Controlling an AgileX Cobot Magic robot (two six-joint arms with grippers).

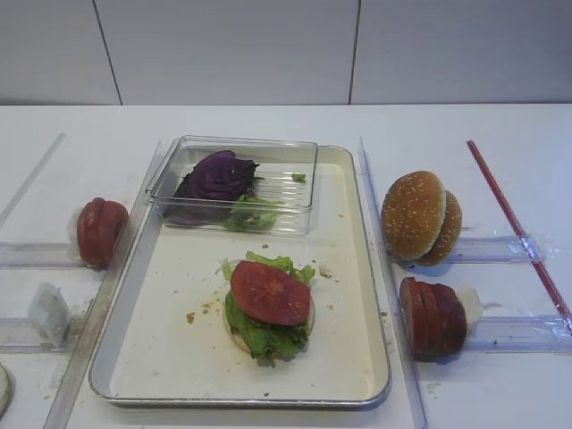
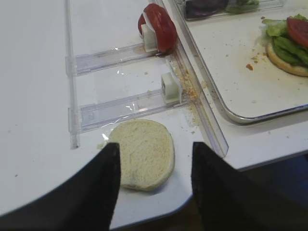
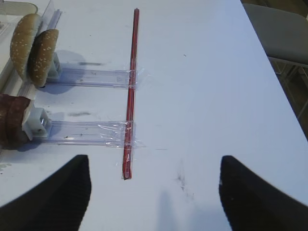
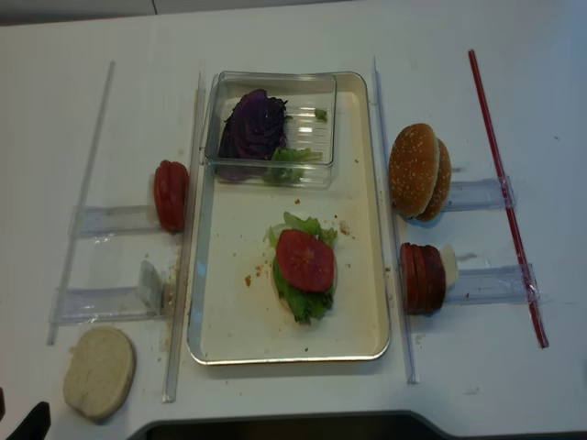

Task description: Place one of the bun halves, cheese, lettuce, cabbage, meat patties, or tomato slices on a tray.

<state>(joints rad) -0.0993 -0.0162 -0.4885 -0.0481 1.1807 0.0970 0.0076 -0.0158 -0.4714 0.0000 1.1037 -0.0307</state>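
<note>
- The bun half point(image 1: 264, 332) under the lettuce point(image 1: 264, 331) is mostly hidden; only its pale edge shows.
- The pale bun half point(image 1: 4, 390) is cut by the left edge in the high view.
- The cabbage point(image 2: 206, 6) is cut by the top edge in the left wrist view.

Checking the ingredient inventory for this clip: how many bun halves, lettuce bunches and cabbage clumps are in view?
Sesame bun halves: 2
Flat bun halves: 2, one on the table, one under the stack on the tray
Lettuce bunches: 2, one in the stack, one in the clear box
Cabbage clumps: 1
Total: 7
</note>
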